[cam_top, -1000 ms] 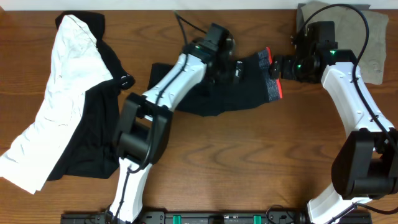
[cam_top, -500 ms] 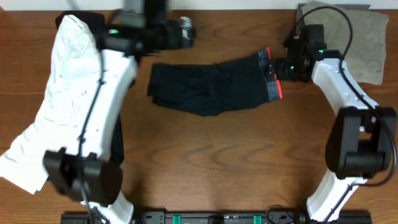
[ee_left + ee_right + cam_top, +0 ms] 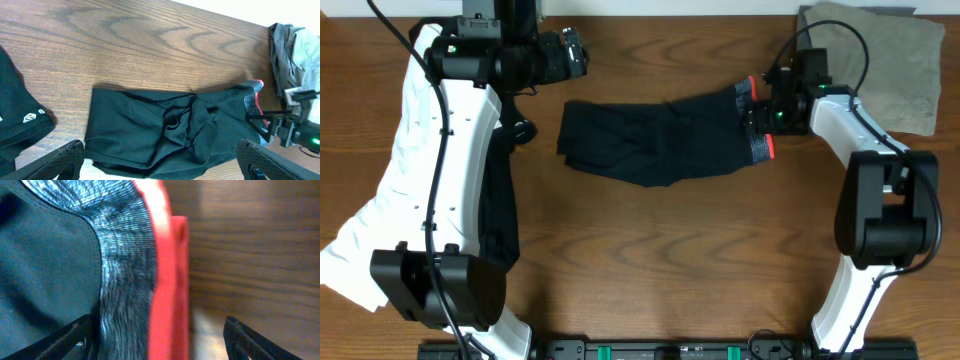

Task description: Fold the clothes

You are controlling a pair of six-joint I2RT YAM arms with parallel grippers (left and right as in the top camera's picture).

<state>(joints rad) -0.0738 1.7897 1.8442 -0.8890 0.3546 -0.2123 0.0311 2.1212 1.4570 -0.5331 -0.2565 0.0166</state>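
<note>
Black leggings point(image 3: 655, 150) on the surface point(image 3: 670, 260) beside the left tool point(image 3: 575, 58), fingers spread wide, right tool point(image 3: 161, 337) apart astride their grey-red waistband point(image 3: 140, 255), clear in its wrist view, white garment point(image 3: 420, 150) seen only overhead.

- leggings point(image 3: 655, 150): plain black
- waistband point(image 3: 125, 270): flecked grey, with red-orange trim along its edge
- white garment point(image 3: 405, 180), desk's left edge: plain white
- black garment point(image 3: 12, 107): black, with a small white logo
- khaki cloth point(image 3: 905, 70), far right corner: dull grey-khaki
- desk point(image 3: 670, 270): brown wood grain
</note>
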